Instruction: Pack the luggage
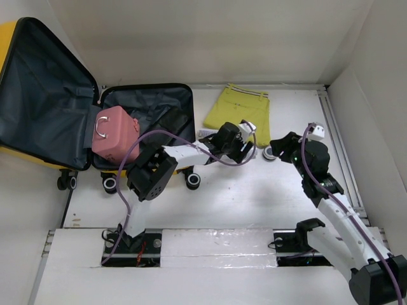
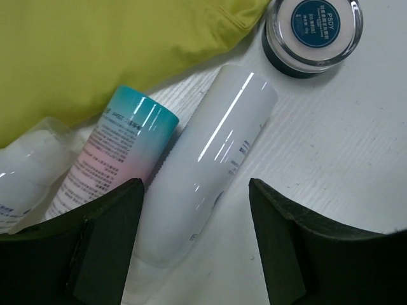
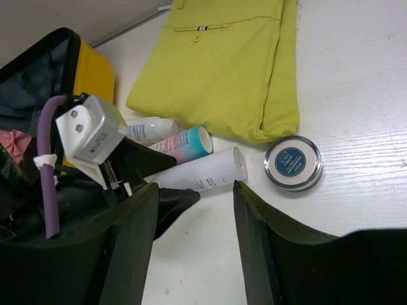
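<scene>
Left gripper [image 2: 197, 190] released, nothing clamped. The glossy white plastic tube [image 2: 219, 152] lies between its fingers, long axis running forward and slanting right. The open yellow hard-shell luggage [image 1: 44, 95] lies behind this gripper, alongside its forearm.

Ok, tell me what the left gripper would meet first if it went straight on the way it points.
Most likely the white tube, lying on the table between the open jaws of the left gripper. The teal-capped tube sits close beside it and might be brushed too; depth is hard to judge.
</scene>
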Robot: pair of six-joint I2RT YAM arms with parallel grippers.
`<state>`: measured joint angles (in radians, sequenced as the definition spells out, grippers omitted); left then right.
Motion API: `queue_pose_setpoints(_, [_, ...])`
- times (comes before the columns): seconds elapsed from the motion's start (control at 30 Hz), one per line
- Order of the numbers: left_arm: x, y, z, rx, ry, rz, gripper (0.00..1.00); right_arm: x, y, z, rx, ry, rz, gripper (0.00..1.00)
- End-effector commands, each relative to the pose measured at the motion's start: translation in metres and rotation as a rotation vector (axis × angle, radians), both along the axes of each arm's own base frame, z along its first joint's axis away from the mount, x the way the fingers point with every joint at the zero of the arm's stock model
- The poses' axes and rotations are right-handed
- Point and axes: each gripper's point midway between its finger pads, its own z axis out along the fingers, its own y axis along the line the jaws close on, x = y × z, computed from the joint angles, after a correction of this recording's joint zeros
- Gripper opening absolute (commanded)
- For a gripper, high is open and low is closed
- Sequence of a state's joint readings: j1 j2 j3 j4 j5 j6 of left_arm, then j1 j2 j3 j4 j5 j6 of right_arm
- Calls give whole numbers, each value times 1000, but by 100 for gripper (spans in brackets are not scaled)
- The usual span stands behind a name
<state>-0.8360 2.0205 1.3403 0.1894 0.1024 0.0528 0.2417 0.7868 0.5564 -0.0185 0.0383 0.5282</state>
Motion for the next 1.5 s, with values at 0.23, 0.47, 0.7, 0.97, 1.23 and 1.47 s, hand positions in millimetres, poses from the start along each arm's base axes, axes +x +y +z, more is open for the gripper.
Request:
queue_pose_setpoints(0.23, [-21, -14, -12, 8, 44, -109, 58, 3, -1, 9, 11, -36, 4, 56])
queue_pose_setpoints(0.47, [-54, -14, -37, 73, 79, -134, 59, 4, 1, 20, 18, -56, 13, 56])
queue_pose_setpoints(0.7, [-59, -4, -32, 61, 71, -70, 39, 5, 3, 36, 29, -94, 23, 61])
queue_pose_setpoints(0.97, [-63, 0, 82, -189, -31, -4, 17, -3, 1, 47, 38, -137, 23, 61])
queue_pose_setpoints(1.23, [-6, 100, 196, -417, -167, 475, 17, -10, 4, 53, 39, -166, 51, 61])
queue_pose_setpoints(1.47, [67, 248, 165, -466, -118, 987, 22, -5, 12, 38, 39, -132, 87, 61])
